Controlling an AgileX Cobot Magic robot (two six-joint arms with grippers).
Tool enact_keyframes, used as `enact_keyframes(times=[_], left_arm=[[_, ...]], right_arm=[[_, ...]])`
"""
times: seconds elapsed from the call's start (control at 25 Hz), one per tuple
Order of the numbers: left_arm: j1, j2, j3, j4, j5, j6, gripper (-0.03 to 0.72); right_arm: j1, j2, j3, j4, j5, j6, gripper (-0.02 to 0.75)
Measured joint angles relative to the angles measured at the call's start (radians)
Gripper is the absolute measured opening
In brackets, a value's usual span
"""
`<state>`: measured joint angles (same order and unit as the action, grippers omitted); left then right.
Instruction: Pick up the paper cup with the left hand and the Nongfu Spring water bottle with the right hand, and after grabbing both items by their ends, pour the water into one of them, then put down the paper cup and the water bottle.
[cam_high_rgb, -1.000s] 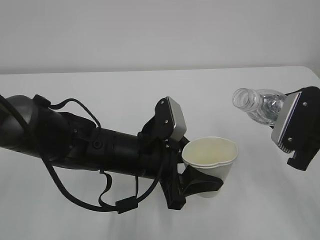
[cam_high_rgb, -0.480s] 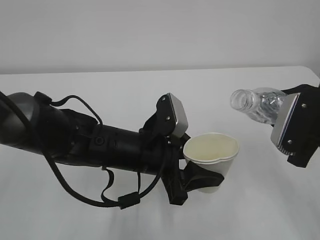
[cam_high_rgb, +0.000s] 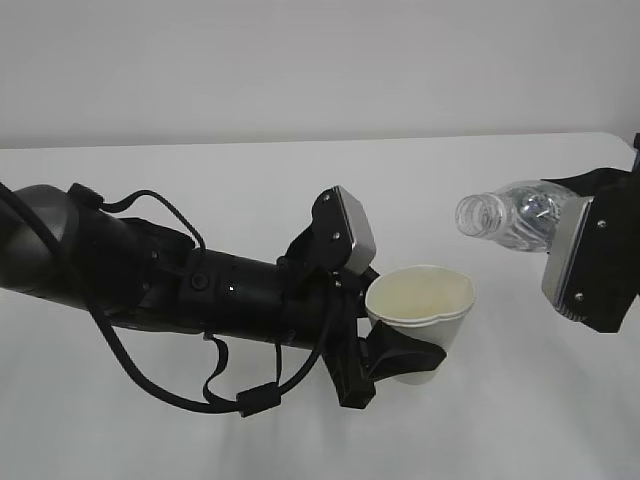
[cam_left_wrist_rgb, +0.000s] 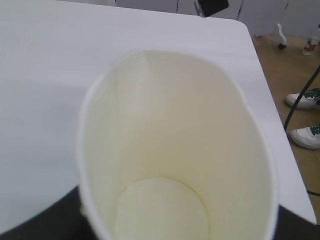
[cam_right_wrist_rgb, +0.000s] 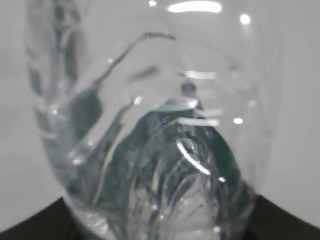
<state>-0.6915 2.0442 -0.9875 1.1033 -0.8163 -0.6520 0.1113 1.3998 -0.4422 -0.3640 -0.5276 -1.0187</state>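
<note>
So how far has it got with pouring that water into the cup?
Both pickups look done: the left hand holds the paper cup off the table, the right hand holds the water bottle. In hand: the bottle is tipped, mouth towards the cup. The cup's inside looks dry, so pouring and setting both down remain.

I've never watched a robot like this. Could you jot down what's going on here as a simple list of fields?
Surface: white table
Left pincer: clamped on the paper cup, held upright above the table
Cup contents: looks empty, dry cream inside
Right pincer: gripping the water bottle by its base end
Bottle pose: tipped sideways, capless mouth pointing toward the cup, above and right of its rim
Pouring: no stream visible
</note>
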Motion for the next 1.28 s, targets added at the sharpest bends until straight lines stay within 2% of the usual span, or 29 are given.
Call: enact_keyframes(times=[0.4,1.28], left_arm=[[-0.029,0.000,0.000,-0.006,0.014,0.000,0.405],[-0.038,0.000,0.000,-0.007,0.017,0.000,0.400]], right_arm=[[0.000,0.000,0.000,0.000,-0.023,-0.057,0.390],[0.000,0.000,0.000,-0.002,-0.051,-0.190,0.390]])
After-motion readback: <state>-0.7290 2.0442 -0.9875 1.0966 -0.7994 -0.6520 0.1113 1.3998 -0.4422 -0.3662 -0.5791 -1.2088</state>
